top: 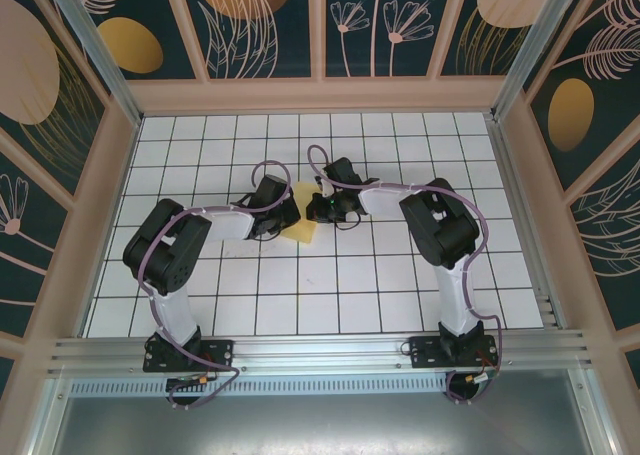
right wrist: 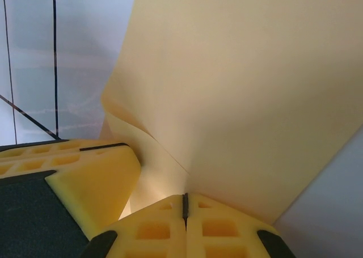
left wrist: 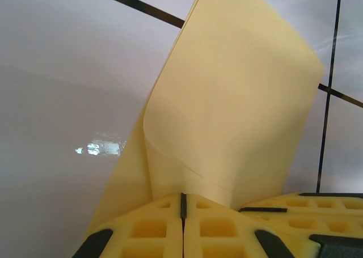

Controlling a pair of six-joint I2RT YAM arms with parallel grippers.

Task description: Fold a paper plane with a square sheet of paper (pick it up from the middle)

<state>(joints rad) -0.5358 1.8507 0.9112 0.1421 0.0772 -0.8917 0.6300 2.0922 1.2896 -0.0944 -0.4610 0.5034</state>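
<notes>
At table (top: pixel 400 275) centre: paper (top: pixel 303 225) curled, clamped (long axis near-far).

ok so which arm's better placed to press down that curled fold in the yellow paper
Left, probably. The left claw is shut on the paper right beneath the curled fold, so it could slide along it; the right claw pinches a flatter stretch, suited to holding.

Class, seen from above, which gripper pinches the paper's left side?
The left gripper, shut on the sheet's left side; the right gripper pinches the opposite side.
</notes>
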